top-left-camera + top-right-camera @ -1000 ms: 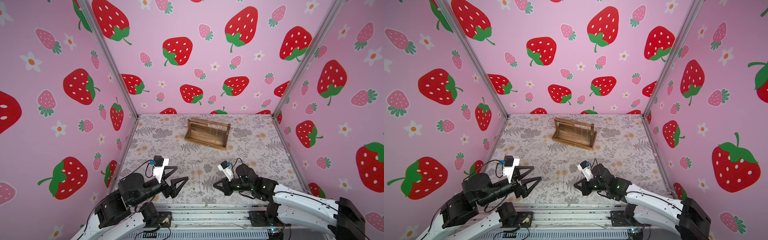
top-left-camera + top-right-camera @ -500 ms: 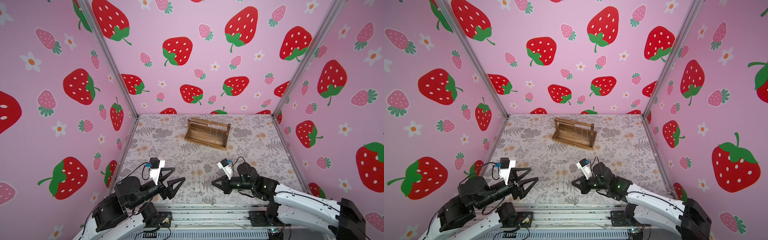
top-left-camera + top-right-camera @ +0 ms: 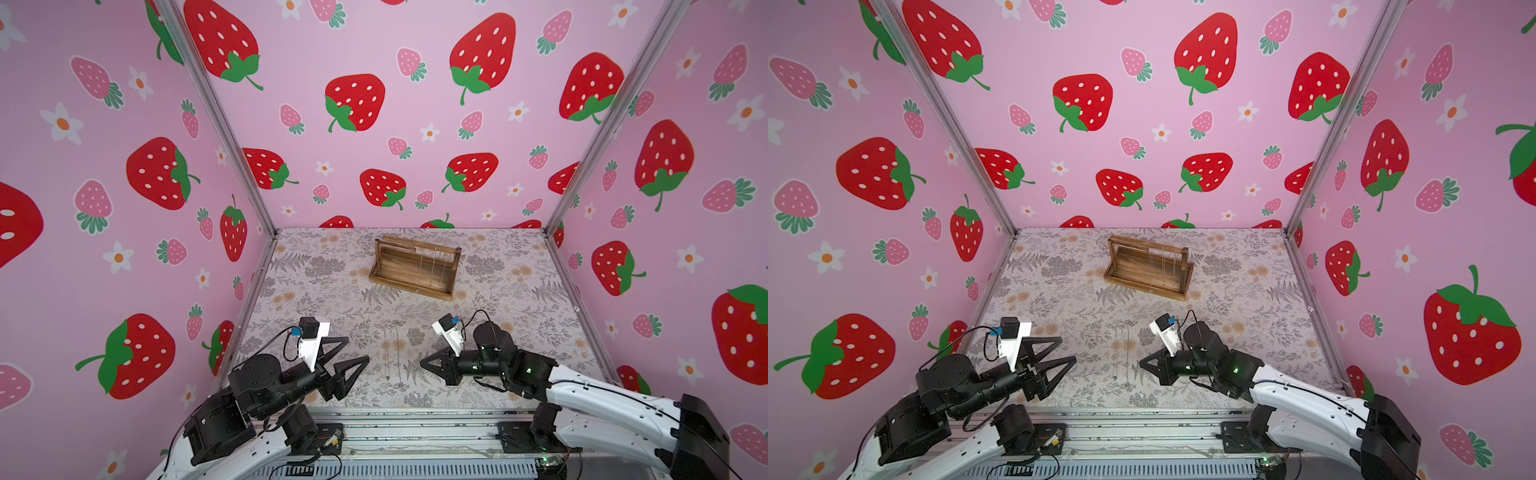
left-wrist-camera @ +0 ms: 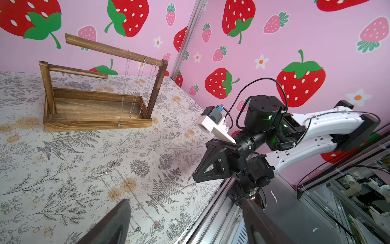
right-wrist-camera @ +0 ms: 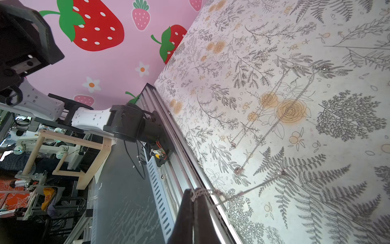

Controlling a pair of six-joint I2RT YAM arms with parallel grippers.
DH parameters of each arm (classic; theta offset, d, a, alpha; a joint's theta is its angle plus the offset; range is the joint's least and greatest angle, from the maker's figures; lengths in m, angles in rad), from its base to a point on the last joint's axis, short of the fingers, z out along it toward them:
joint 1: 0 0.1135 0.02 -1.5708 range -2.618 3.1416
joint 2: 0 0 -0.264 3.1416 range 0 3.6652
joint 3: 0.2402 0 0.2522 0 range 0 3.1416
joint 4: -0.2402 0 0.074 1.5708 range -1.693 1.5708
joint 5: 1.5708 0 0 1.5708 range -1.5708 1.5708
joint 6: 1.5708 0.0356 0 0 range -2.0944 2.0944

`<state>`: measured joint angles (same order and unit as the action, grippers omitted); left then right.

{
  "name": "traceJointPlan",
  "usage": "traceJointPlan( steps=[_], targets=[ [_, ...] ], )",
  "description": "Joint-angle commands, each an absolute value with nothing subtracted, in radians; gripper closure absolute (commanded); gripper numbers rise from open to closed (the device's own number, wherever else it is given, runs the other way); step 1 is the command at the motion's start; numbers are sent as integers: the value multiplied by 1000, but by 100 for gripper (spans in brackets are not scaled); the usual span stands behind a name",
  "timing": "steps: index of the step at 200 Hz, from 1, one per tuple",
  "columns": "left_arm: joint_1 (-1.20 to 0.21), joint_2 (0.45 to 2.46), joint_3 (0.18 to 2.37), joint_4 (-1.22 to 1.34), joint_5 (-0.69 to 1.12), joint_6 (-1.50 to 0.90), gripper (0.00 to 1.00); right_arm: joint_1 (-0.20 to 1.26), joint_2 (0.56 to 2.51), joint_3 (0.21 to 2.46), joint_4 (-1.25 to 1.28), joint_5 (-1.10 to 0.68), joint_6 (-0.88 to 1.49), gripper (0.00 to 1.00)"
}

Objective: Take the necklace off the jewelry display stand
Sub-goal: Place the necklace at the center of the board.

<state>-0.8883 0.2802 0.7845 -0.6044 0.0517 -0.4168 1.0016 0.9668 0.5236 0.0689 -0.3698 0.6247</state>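
The walls (image 3: 374,50) are smooth pink panels printed with red strawberries and white flowers, joined by grey metal corner rails. They enclose a flat table (image 3: 519,332) under a pale cloth patterned with grey ferns and tan roses.

The arms have white shells and black joints. Compared with a second ago, the left wrist has drawn slightly toward the left wall. The left gripper (image 3: 357,348) hovers over the near edge of the table, and its black triangular fingers are marginally less spread but still wide apart and hold nothing. The right gripper (image 3: 423,365) has crept a little toward the middle. Its fingers are pressed together on a thin silver necklace (image 5: 256,185), which trails from their tip down onto the cloth.

The stand (image 3: 409,274) has not moved. It sits at the far middle of the table, well apart from both grippers. It is made of brown grained wood, with a rectangular rimmed tray, square upright posts and slim top bars. Fine hung chains (image 4: 124,84) drape from its longer bar into the tray.

Between the two grippers, loose chains (image 3: 387,357) lie stretched straight on the cloth. One of them ends in a small round pendant (image 5: 238,170).
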Motion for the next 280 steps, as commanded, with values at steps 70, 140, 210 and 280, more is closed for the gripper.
traceJointPlan(
  steps=[70,140,210,280],
  targets=[
    [-887,269,786,-622,46,-419,16,1008,992,542,126,-387,612,100],
    [-888,273,798,-644,26,-412,16,1008,1103,589,112,-277,585,100],
    [-887,389,845,-622,6,-320,15,997,1349,703,115,-137,528,100],
    [-887,450,868,-592,-4,-246,15,946,1549,796,126,-38,531,100]
  ],
)
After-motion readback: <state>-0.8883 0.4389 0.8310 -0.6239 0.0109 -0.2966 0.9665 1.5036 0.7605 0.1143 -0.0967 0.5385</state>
